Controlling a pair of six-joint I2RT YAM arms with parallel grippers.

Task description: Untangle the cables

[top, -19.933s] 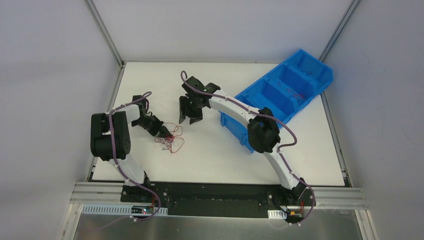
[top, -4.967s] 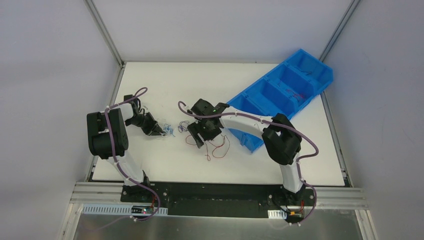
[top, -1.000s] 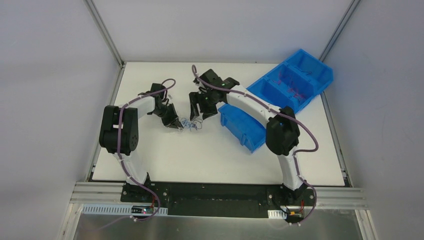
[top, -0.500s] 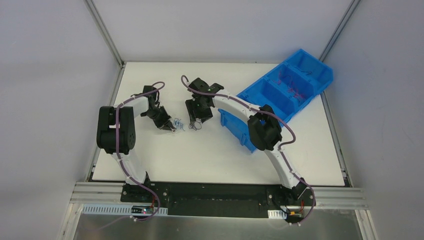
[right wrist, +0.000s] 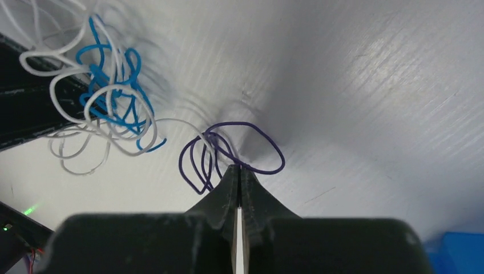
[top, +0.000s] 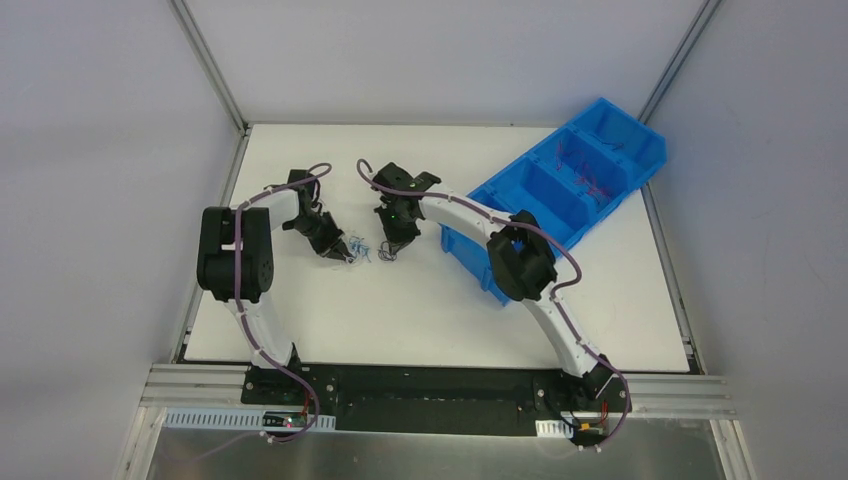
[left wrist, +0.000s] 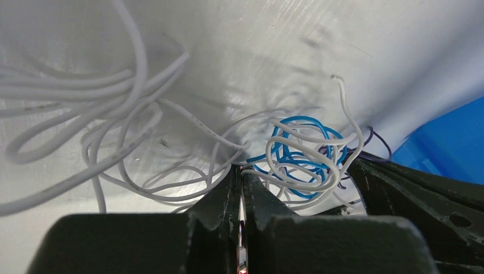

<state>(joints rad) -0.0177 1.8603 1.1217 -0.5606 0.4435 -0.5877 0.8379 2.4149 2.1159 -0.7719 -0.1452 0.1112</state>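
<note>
The cables point(top: 363, 251) are a small knot of thin white, blue and purple wires lying on the white table between my two grippers. My left gripper point(top: 343, 250) is shut on a white wire point(left wrist: 188, 120) at the knot's left edge, with the blue and white tangle point(left wrist: 302, 153) just to the right of its tips point(left wrist: 241, 169). My right gripper point(top: 388, 245) is shut on the purple wire loops point(right wrist: 228, 149), which trail out of the blue and white tangle point(right wrist: 108, 97). The two grippers stand only a few centimetres apart.
A blue bin point(top: 466, 256) with several compartments lies diagonally at the right, its near end close behind the right arm; thin red wires point(top: 582, 166) lie in its far compartments. The bin's corner point(left wrist: 456, 142) shows in the left wrist view.
My right gripper has come down onto the knot and shut on the purple wire. The left gripper has stayed shut and shifted slightly left with the wires.
</note>
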